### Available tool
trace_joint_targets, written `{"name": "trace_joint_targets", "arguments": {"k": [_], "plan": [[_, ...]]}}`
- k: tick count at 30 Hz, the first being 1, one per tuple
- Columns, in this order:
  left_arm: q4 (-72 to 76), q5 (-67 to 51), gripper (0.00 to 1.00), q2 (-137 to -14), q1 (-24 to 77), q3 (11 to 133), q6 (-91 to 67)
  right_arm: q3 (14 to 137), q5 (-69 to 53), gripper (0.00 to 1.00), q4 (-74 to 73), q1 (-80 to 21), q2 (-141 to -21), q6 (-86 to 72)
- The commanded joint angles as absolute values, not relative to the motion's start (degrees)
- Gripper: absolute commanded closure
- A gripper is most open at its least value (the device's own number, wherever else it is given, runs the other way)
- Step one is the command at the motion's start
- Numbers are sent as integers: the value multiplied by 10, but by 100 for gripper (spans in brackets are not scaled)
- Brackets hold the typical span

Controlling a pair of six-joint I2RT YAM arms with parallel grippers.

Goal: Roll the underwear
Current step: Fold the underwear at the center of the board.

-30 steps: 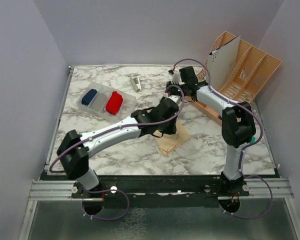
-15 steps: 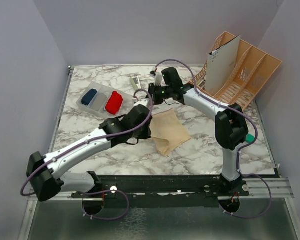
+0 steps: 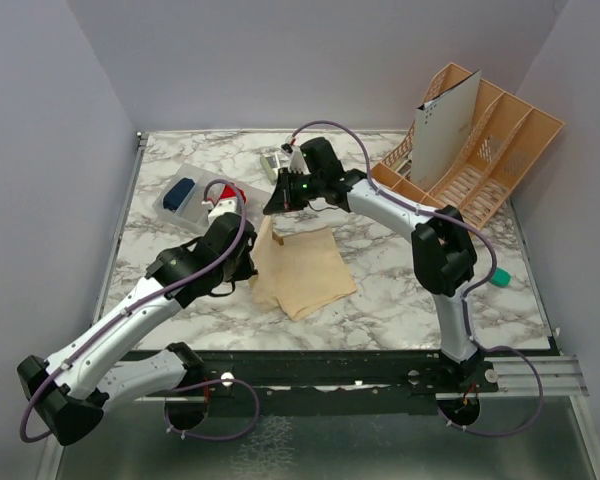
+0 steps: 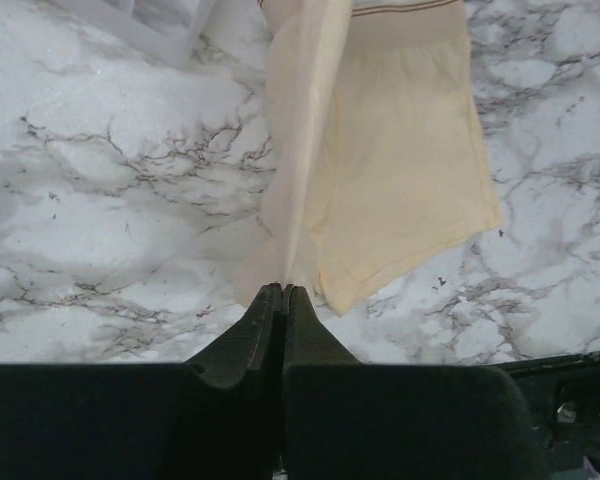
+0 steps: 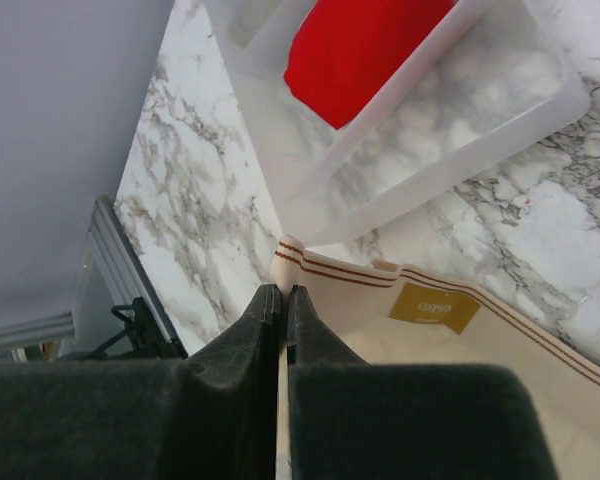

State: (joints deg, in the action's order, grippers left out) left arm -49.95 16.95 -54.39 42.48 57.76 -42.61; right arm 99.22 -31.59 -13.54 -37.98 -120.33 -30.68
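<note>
A peach-beige underwear (image 3: 305, 270) hangs stretched between both grippers over the table's middle; it also shows in the left wrist view (image 4: 400, 170) and the right wrist view (image 5: 460, 340). My left gripper (image 4: 282, 288) is shut on its lower hem corner, at the cloth's left edge in the top view (image 3: 248, 272). My right gripper (image 5: 283, 290) is shut on the striped waistband corner, near the tray in the top view (image 3: 276, 203). A red rolled underwear (image 5: 365, 50) lies in the clear tray (image 3: 180, 208), partly hidden by the left arm in the top view.
The tray also holds a dark blue bundle (image 3: 179, 192) and a grey one. A small white object (image 3: 271, 162) lies behind the right gripper. A tan divided organiser (image 3: 480, 150) stands at the back right. The table's left rail (image 5: 120, 290) is close.
Both grippers have carried the beige underwear leftward, toward the tray. The cloth, bunched under the left arm before, now hangs spread open. The left arm has swung to the left.
</note>
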Motion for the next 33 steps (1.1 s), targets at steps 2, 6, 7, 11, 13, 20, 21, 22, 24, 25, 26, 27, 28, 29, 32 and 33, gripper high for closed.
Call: {"name": "trace_joint_targets", "arguments": {"k": [2, 6, 7, 11, 13, 20, 21, 22, 24, 25, 26, 27, 28, 29, 32, 33], "plan": [[-507, 132, 100, -570, 422, 564, -419, 1029, -264, 95, -174, -377, -1246, -276], [-440, 14, 100, -592, 422, 553, -410, 1018, -259, 95, -177, -362, -1249, -262], [-424, -12, 100, -599, 422, 552, -409, 1009, -259, 95, -174, -357, -1245, -261], [-367, -97, 100, -625, 423, 553, -415, 962, -266, 95, -157, -332, -1224, -260], [-342, -128, 100, -639, 423, 553, -423, 948, -278, 95, -153, -321, -1218, -255], [-257, -191, 100, -688, 442, 545, -457, 912, -272, 95, -163, -308, -1209, -229], [-247, -192, 100, -696, 453, 547, -462, 907, -269, 95, -163, -307, -1208, -227], [-238, -191, 100, -709, 465, 550, -468, 901, -265, 95, -161, -304, -1205, -226], [-220, -186, 100, -733, 491, 555, -478, 891, -262, 95, -158, -296, -1203, -224], [-216, -182, 100, -746, 502, 558, -481, 887, -262, 95, -157, -292, -1202, -223], [-212, -176, 100, -759, 512, 560, -483, 882, -264, 95, -154, -287, -1201, -223], [-205, -168, 100, -772, 519, 560, -487, 875, -266, 95, -150, -281, -1199, -223], [-197, -162, 100, -782, 527, 558, -492, 869, -269, 95, -146, -276, -1197, -223], [-188, -156, 100, -793, 530, 555, -497, 863, -272, 95, -142, -271, -1196, -223], [-176, -115, 100, -823, 538, 556, -505, 846, -277, 94, -128, -261, -1193, -221], [-170, -109, 100, -833, 539, 557, -503, 844, -278, 94, -128, -258, -1193, -218]]}}
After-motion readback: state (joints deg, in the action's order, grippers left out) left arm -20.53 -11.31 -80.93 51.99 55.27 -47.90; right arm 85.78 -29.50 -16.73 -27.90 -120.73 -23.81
